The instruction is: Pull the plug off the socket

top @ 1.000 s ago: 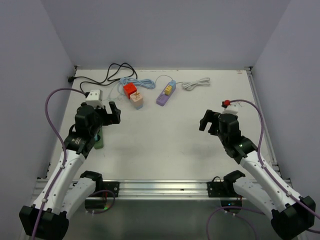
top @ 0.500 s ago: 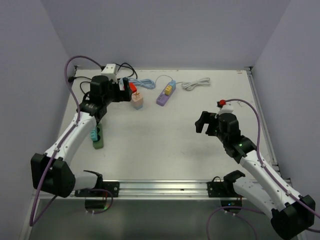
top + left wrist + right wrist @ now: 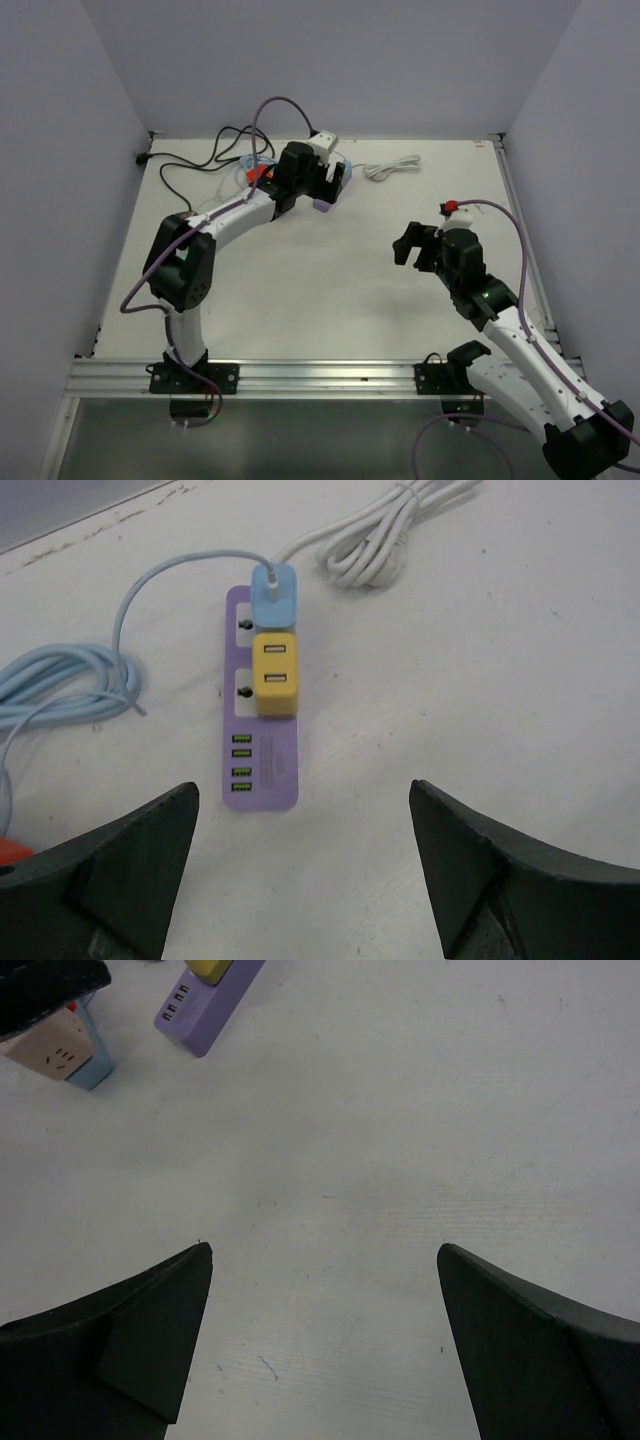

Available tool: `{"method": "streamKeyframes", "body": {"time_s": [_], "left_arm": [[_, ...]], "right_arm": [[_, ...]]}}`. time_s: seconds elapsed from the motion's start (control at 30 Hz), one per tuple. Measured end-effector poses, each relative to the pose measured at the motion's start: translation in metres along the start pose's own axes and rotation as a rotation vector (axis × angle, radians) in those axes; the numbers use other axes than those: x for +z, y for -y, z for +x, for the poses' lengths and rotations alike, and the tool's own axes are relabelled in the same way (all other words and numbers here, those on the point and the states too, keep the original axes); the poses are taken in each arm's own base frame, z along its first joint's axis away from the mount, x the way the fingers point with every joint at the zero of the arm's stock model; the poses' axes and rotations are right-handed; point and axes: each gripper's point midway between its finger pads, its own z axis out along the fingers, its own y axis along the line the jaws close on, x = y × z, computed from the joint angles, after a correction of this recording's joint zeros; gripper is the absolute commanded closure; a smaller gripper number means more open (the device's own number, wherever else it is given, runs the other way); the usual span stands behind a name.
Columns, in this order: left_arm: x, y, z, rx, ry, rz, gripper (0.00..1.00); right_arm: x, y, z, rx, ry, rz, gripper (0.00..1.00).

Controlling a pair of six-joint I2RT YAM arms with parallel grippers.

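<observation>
Sitting in one purple strip (image 3: 260,780) — one yellow plug (image 3: 275,675), one blue plug (image 3: 273,592).

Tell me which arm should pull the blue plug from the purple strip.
Left. Its open tool hangs over the purple strip and blue plug; the right tool, also open, sits farther away.

One purple power strip (image 3: 260,770), flat on the white table (image 3: 480,680), lengthwise toward the far edge; yellow plug (image 3: 275,673) seated mid-strip (two slots on top); blue plug (image 3: 273,593) just beyond it; light blue cable (image 3: 70,685) looped toward the left edge; white cable (image 3: 375,545) bundled near the far edge; left gripper (image 3: 302,788) spread wide, clear of the strip.
</observation>
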Motion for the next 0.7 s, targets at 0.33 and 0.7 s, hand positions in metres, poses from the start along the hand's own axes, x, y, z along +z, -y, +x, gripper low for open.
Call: {"method": "streamKeyframes", "body": {"time_s": [0.33, 0.7], "left_arm": [[0.077, 0.008, -0.020, 0.059, 0.077, 0.034, 0.19], [0.112, 0.000, 0.013, 0.105, 0.027, 0.017, 0.30]], "right_arm": [[-0.002, -0.005, 0.001, 0.006, -0.005, -0.029, 0.01], [-0.002, -0.010, 0.001, 0.008, -0.010, -0.053, 0.01]]}}
